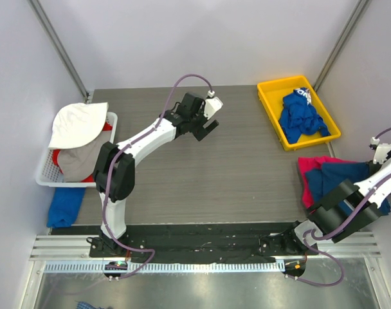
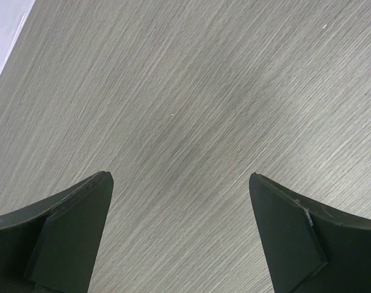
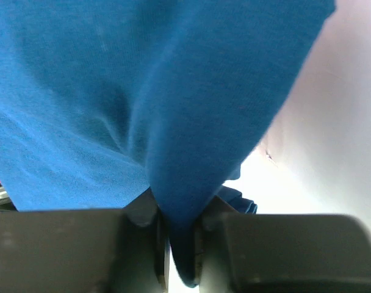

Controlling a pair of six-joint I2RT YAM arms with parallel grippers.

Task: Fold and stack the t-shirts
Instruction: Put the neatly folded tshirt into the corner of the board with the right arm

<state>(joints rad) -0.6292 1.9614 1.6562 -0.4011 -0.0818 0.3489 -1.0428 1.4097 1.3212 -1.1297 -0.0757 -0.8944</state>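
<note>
The right gripper (image 3: 176, 244) is pinched shut on a narrow fold of the blue t-shirt (image 3: 143, 91). The cloth fans out wide from the jaws and fills most of the wrist view.

From above, this blue t-shirt (image 1: 340, 177) is bunched at the table's (image 1: 234, 174) right edge, towards the near corner. Its long axis runs roughly left to right, and its outer end passes over the edge under the right arm. It lies on the magenta-pink t-shirt (image 1: 308, 168), which shows along its left and far sides.

At the far right corner sits a yellow tray (image 1: 267, 96) holding the crumpled royal-blue t-shirt (image 1: 301, 116), its white lettering at the far end.

The left gripper (image 2: 179, 177) has its jaws spread wide and holds nothing. It hangs over bare tabletop towards the far middle. The whole centre of the surface between the two arms is open.

A white basket (image 1: 44, 174) at the left edge carries a white cloth (image 1: 80, 122). Another blue cloth (image 1: 63, 206) lies just nearer than the basket.
</note>
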